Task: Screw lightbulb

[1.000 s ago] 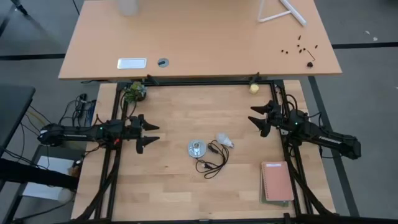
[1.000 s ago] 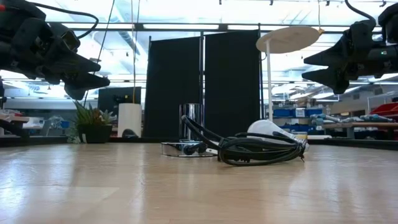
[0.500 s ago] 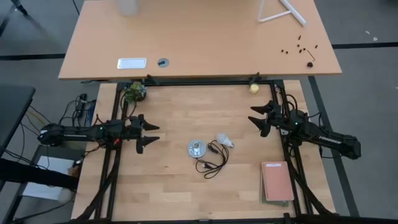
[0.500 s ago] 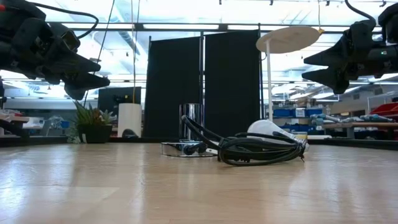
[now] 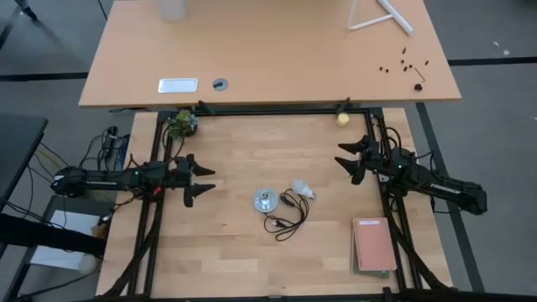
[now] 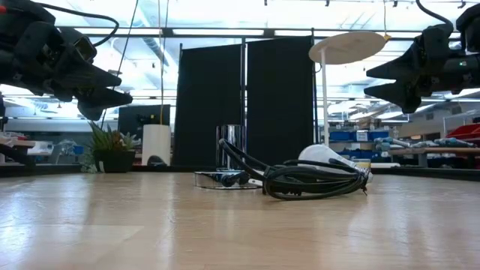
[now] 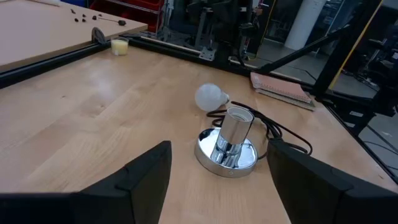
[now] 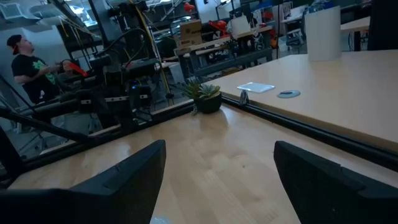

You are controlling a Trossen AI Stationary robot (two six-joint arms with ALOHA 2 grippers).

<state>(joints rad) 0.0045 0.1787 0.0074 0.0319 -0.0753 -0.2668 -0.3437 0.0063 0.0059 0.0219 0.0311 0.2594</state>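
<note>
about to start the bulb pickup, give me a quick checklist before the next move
1. Lightbulb lying free on the table, nothing gripping it: ok.
2. Socket upright, opening unblocked: ok.
3. Black cord clear of the bulb: not ok, it coils right beside it.
4. Left tool open and empty: ok.
5. Right tool open and empty: ok.
6. Bulb thread condition: cannot tell.

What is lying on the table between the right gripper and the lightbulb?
Nothing: in the high view only bare wooden table lies between the open right gripper and the lightbulb.
</note>
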